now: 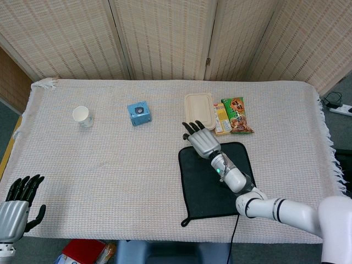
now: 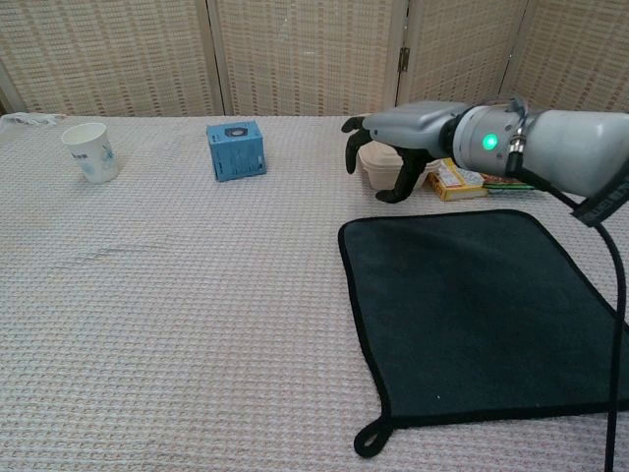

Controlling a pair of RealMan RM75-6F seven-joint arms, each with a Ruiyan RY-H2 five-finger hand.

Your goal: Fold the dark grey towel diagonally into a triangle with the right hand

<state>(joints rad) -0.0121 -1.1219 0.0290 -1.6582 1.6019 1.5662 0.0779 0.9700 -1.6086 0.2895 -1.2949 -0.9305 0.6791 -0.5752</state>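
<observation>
One dark grey towel (image 1: 219, 179) lies flat and unfolded on the tabletop (image 1: 110, 165); our right robot hand (image 1: 201, 140) hovers spread and empty above its far-left corner. Next, we judge, comes lowering to pinch that corner.

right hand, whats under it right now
The right hand hangs open over the dark grey towel at its far-left corner; in the chest view it hides part of the beige lunch box.

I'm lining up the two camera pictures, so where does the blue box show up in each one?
Head view: the blue box sits upper left of centre, between the paper cup and the beige lunch box.
Chest view: upper left of centre.
Shared landmark: the paper cup to its left in both views.
</observation>
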